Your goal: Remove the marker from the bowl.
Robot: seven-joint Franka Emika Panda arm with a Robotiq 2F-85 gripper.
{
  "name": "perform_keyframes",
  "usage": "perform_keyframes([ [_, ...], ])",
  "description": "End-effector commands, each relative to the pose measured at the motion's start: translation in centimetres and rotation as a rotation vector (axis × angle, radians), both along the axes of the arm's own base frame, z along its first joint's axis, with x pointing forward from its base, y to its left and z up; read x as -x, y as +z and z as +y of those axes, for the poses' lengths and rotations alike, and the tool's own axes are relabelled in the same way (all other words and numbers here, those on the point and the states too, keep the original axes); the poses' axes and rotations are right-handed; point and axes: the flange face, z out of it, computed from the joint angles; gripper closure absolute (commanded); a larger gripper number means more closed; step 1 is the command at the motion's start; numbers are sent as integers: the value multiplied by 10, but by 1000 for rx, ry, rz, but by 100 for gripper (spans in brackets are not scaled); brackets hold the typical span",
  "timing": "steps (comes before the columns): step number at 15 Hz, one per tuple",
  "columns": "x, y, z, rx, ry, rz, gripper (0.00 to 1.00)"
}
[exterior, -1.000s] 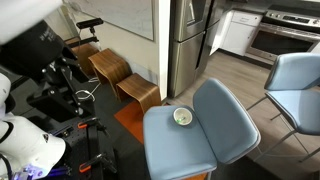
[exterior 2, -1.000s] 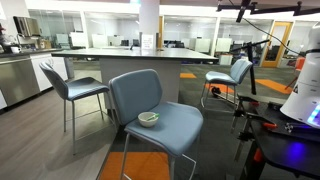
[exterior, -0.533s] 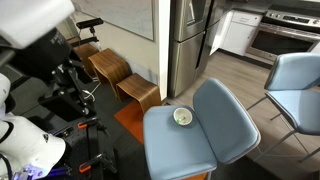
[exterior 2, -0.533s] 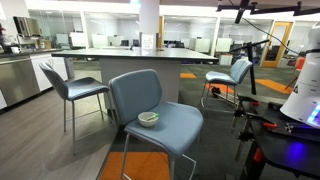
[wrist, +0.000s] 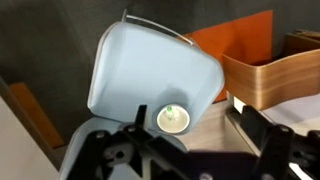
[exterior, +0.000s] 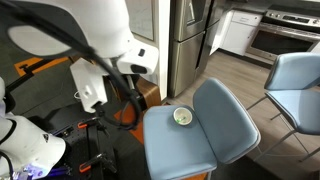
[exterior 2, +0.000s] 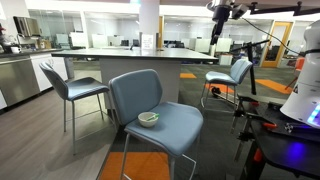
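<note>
Wrist view looks down on the small white bowl (wrist: 173, 120), with a green-tipped thing, most likely the marker (wrist: 170, 109), lying inside it against the rim. The dark fingers (wrist: 262, 132) stand apart and empty at the lower edge, well above the bowl. In an exterior view the white arm (exterior: 95, 35) hangs high, off to one side of the bowl (exterior: 182, 117).

The descent is long, and the bowl looks light and sits loose. A finger clipping its rim could tip it or slide it off. The marker lies low, so the fingers may close on the rim along with it and lift both. The backrest (exterior 2: 135, 90) rises just beside the bowl (exterior 2: 148, 119) and could be struck on the way in.

The bench (wrist: 130, 75) is a padded pale blue chair seat, smooth and slightly dished. Beyond the bowl stand curved wooden stools (exterior: 120, 75), a steel fridge (exterior: 190, 35), a long counter (exterior 2: 120, 55) and more blue chairs (exterior 2: 232, 72).
</note>
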Motion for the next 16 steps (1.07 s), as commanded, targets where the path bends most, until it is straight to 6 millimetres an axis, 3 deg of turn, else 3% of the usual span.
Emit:
perform_keyframes([
  [1,-50,-47,19,12,127,31,0],
  [9,-159,-167,77,-13,295,96,0],
  [16,-235,-271,96,-37,328,126,0],
])
